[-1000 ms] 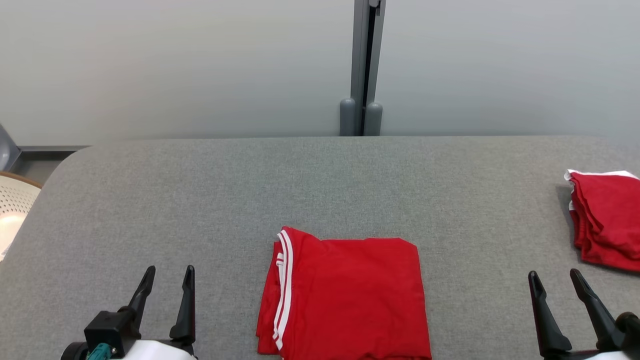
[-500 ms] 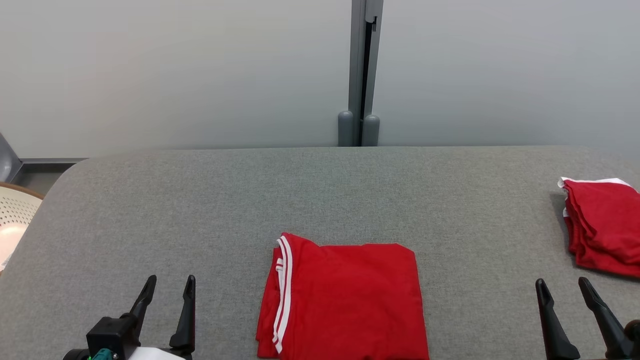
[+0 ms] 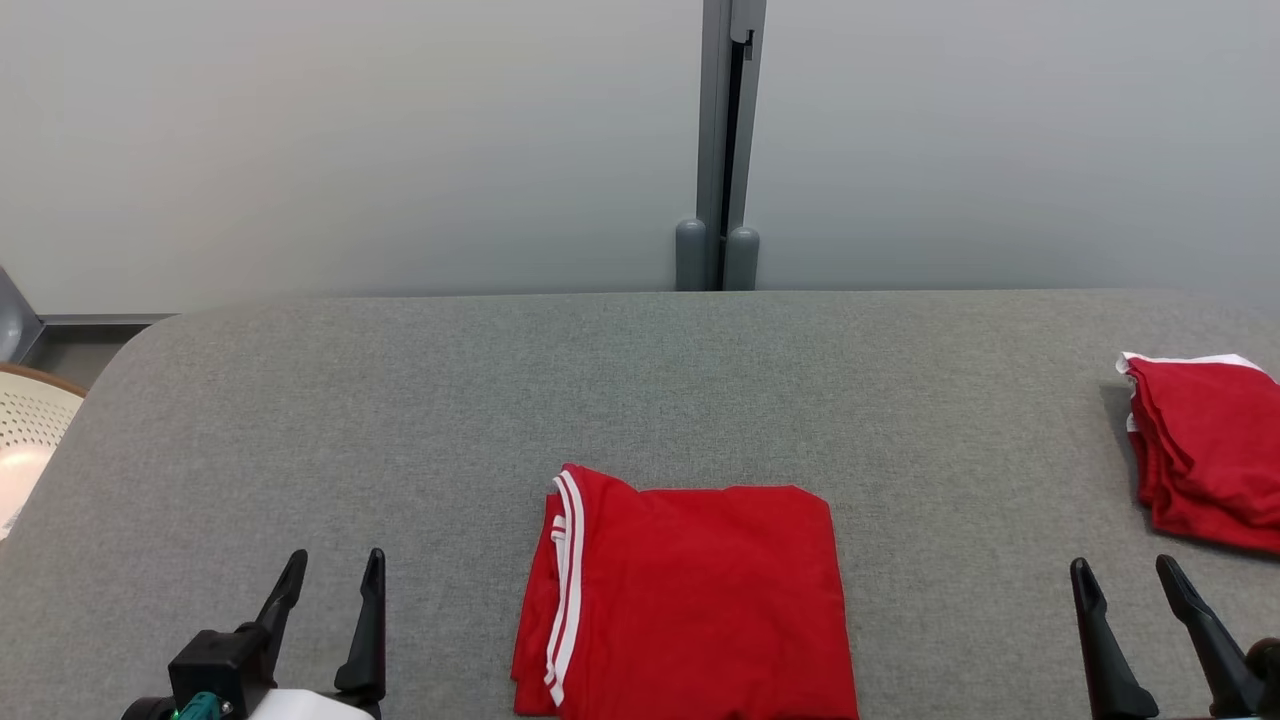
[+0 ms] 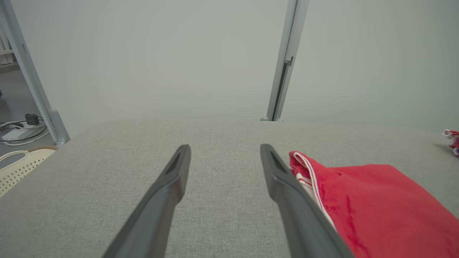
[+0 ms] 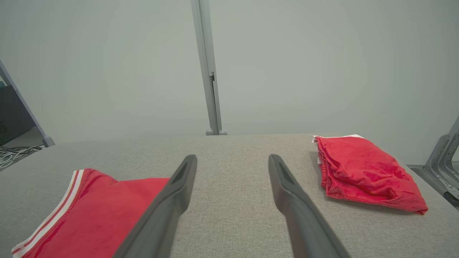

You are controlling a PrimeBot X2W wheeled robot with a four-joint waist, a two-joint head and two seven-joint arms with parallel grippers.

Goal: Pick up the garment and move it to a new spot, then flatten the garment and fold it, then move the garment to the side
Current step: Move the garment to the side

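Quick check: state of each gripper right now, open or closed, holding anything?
Left gripper: open, jaws apart, holding nothing.
Right gripper: open, jaws apart, holding nothing.

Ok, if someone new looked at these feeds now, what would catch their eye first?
The folded red garment with white trim, lying centred at the near edge of the grey table, stands out first. Next, a rumpled red pile at the table's far right. The left gripper and right gripper flank the garment, open and empty.
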